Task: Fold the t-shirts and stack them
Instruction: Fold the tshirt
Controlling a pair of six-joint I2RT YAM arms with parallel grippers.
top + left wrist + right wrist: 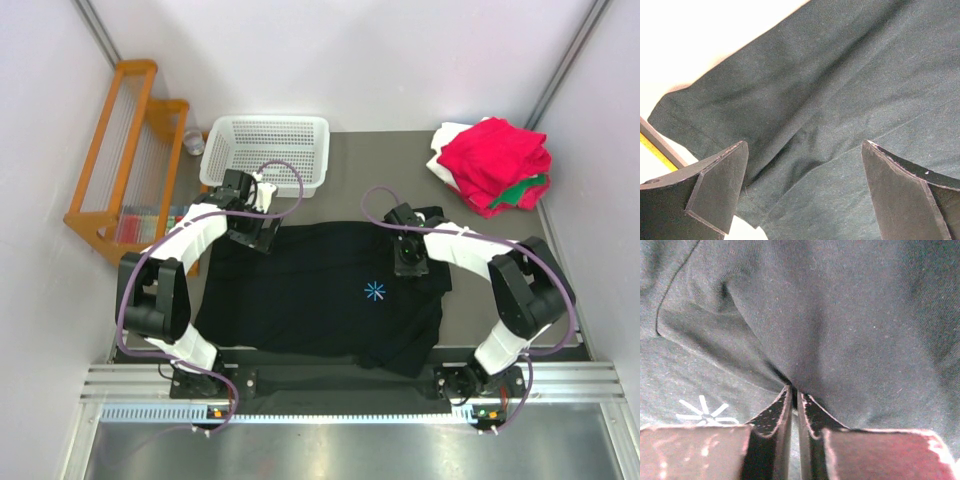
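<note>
Pinching a fold of the black t-shirt [320, 300] between our nearly closed right jaws, we hold our left jaws wide open and empty over its edge.

My top camera looks steeply down from high at six o'clock. Left wrist camera hangs close over the ten o'clock corner of the black t-shirt [300, 300]; right wrist sits closer at two o'clock, sharing the starburst mark [375, 291] with the top view.

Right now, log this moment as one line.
phase: fold black t-shirt | left tool: open over its edge | right tool: pinching it shut | folded stack: far right
</note>
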